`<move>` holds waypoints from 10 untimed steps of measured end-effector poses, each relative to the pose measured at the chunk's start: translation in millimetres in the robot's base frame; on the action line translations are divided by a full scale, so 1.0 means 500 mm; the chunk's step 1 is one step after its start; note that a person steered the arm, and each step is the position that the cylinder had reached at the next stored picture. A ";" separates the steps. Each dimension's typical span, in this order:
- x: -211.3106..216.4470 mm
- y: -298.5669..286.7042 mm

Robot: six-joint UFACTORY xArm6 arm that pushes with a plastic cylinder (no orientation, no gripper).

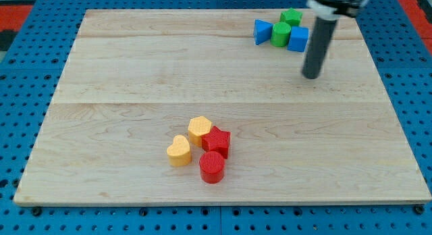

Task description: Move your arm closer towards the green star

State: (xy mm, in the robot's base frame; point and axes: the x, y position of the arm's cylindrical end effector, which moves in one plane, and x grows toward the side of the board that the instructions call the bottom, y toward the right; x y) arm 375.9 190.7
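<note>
The green star (291, 17) sits near the view's top right, at the back of a tight cluster with a green cylinder (281, 34), a blue triangular block (262, 31) on its left and a blue cube (298, 38) on its right. My tip (311, 75) rests on the wooden board (135, 93), below and slightly right of the blue cube, apart from the cluster. The rod rises up and to the right of the cube.
A second cluster lies at the bottom centre: a yellow hexagon (200, 128), a yellow heart (179, 150), a red star (217, 140) and a red cylinder (212, 167). A blue perforated base (27, 73) surrounds the board.
</note>
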 end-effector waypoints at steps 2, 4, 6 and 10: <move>-0.007 0.023; -0.007 0.015; -0.118 0.133; -0.356 -0.120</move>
State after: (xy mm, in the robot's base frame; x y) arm 198.0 130.8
